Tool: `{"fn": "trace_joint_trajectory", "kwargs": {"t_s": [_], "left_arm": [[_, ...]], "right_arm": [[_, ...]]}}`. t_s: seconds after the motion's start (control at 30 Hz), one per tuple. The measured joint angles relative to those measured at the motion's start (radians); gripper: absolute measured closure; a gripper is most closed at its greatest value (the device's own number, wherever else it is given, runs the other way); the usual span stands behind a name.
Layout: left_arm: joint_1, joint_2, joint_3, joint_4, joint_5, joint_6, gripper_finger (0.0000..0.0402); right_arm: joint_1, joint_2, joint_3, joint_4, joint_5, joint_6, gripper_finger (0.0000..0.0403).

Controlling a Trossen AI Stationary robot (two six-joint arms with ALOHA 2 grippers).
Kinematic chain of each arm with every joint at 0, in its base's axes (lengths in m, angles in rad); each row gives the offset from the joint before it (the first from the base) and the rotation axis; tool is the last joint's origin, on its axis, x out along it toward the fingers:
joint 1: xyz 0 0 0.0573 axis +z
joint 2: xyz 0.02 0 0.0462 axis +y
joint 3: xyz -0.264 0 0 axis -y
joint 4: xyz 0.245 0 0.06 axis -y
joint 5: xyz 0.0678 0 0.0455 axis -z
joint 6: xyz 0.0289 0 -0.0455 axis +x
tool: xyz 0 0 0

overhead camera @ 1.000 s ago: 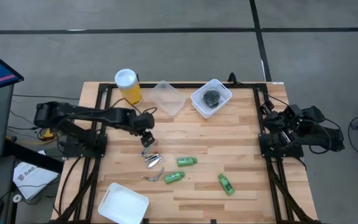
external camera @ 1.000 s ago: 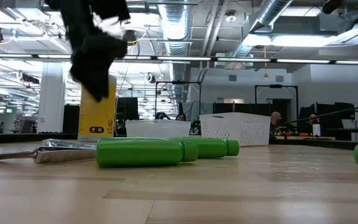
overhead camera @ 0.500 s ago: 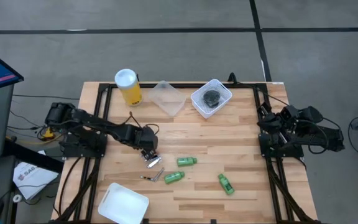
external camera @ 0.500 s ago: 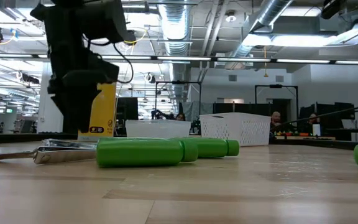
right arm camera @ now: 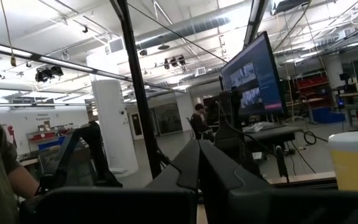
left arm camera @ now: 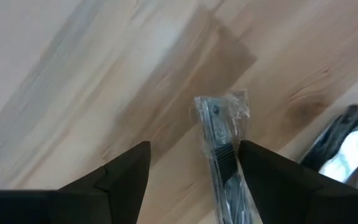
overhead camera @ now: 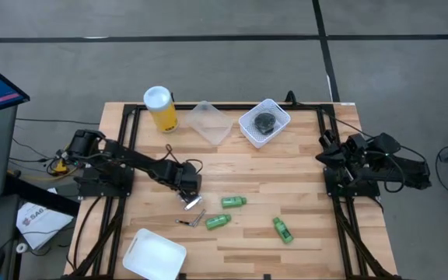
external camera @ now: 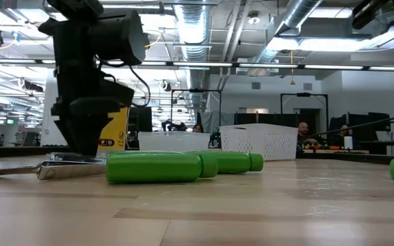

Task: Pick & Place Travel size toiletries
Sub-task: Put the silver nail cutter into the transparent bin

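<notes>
My left gripper (overhead camera: 190, 194) is open and low over the table, pointing down at a slim silvery nail clipper. In the left wrist view the clipper lies between the two fingers, close to one of them (left arm camera: 272, 177), and I see no touch. More silvery nail clippers lie flat beside it, also seen in the low view (external camera: 60, 166). Three green mini bottles (overhead camera: 233, 201) (overhead camera: 218, 222) (overhead camera: 283, 230) lie on their sides on the wood. A dark round piece sits in the white basket (overhead camera: 280, 117). My right gripper (right arm camera: 197, 163) is shut and waits at the table's right edge.
A yellow canister with a white lid (overhead camera: 160, 107) and a clear tub (overhead camera: 211, 122) stand along the far edge. A white tub (overhead camera: 154, 255) sits at the near left corner. Another wrapped item (left arm camera: 347, 143) lies close beside the clipper. Bare wood lies between the bottles and the right arm.
My left gripper has moved toward the table's near edge and come down from well above the table to just over the silvery nail clippers. The clippers and bottles have stayed where they were.
</notes>
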Motion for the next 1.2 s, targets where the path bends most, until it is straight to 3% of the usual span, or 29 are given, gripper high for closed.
{"fn": "trace_joint_trajectory", "kwargs": {"t_s": [0.17, 0.47, 0.73, 1.07, 1.2], "left_arm": [[0.002, 0.011, 0.0, 0.032, 0.017, -0.004, 0.0184], [0.006, 0.013, -0.002, 0.031, 0.01, -0.005, 0.0379], [0.016, -0.023, 0.018, 0.017, 0.045, -0.005, 0.039], [0.119, -0.26, 0.07, 0.081, -0.081, -0.014, 0.039], [0.184, -0.321, 0.085, 0.164, -0.095, 0.035, 0.039]], "right_arm": [[0.0, 0.0, 0.0, -0.009, 0.0, -0.01, 0.0402], [0.0, 0.0, 0.0, -0.029, 0.001, -0.026, 0.0402], [0.0, 0.0, 0.0, -0.031, 0.001, -0.026, 0.0402], [0.0, 0.0, -0.006, -0.039, 0.001, -0.079, 0.0402], [0.0, -0.005, -0.104, 0.043, 0.001, -0.068, 0.0402]]}}
